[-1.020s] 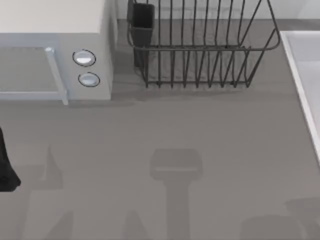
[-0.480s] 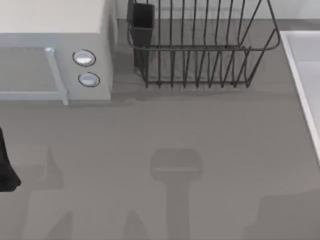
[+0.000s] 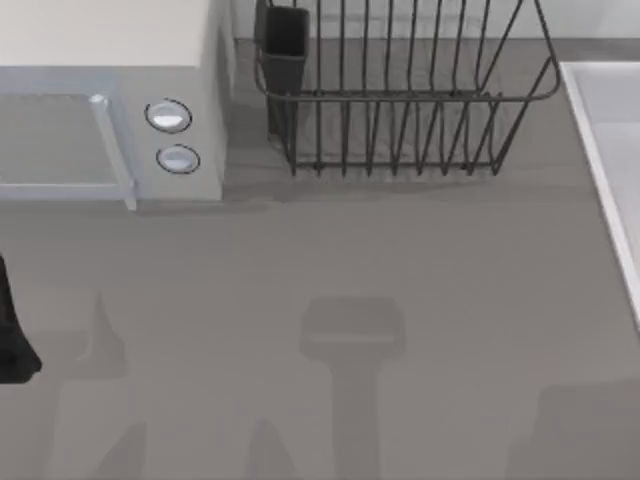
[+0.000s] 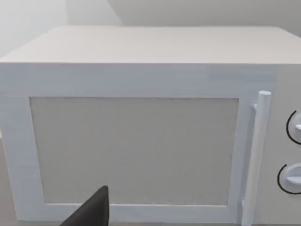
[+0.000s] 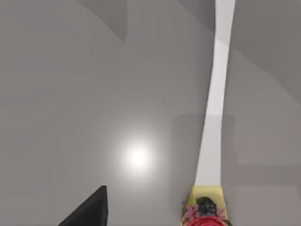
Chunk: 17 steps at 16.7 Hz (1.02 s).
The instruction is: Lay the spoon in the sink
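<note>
Right claw (image 5: 91, 211) hangs over the grey table, grip I cannot tell, probable spoon (image 5: 206, 212) just beside it; I'd lower, grasp the spoon gently — left claw (image 4: 91, 209) idles facing the microwave (image 4: 141, 141).

The top view is looking straight down on the grey table (image 3: 400, 260), taking in the microwave (image 3: 110, 60) at the left, the dish rack (image 3: 400, 90) at the back and the sink (image 3: 610, 150) rim at the right edge. The left wrist camera is facing the microwave's door (image 4: 134, 150) head-on from close by, sharing that appliance with the top view. The right wrist camera is pointing down at the grey table and the spoon lying on it from nearby.
</note>
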Each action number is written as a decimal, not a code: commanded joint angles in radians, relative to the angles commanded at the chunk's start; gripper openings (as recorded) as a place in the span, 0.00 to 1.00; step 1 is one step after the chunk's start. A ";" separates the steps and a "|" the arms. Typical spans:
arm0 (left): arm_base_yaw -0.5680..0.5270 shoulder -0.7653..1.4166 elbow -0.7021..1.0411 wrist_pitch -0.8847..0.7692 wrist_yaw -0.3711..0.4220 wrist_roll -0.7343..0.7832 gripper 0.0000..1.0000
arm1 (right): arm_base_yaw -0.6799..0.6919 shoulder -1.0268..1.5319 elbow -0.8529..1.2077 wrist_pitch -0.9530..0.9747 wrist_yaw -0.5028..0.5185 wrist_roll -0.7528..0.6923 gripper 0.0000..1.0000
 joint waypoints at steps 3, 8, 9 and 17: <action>0.000 0.000 0.000 0.000 0.000 0.000 1.00 | -0.001 0.070 -0.078 0.154 0.000 0.001 1.00; 0.000 0.000 0.000 0.000 0.000 0.000 1.00 | -0.002 0.179 -0.199 0.385 0.000 0.001 1.00; 0.000 0.000 0.000 0.000 0.000 0.000 1.00 | -0.002 0.188 -0.209 0.402 0.000 0.001 1.00; 0.000 0.000 0.000 0.000 0.000 0.000 1.00 | -0.002 0.192 -0.213 0.409 0.000 0.001 0.70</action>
